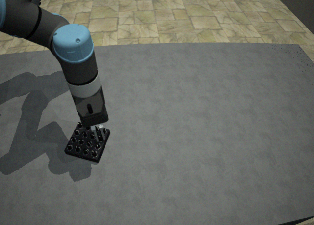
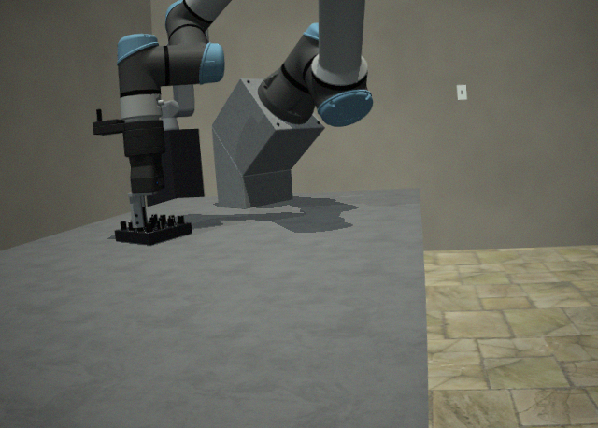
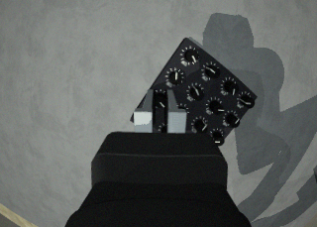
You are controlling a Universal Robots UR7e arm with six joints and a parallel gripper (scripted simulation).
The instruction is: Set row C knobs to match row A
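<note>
The black knob box stands on the table, its rear edge toward the top camera. My gripper points down and is shut on knob C1, one finger on each side. In the wrist view, C1's white line points down and right, much like that of A1. A2, A3 and A4 are visible. C2 is partly hidden by the right finger. C3 and C4 show near the gripper body. Exact marks are too small to tell.
B1 and B2 stand close to the fingers. The gripper body hides much of row D in the wrist view. The grey table surrounds the box, and the arm's shadow falls beside it.
</note>
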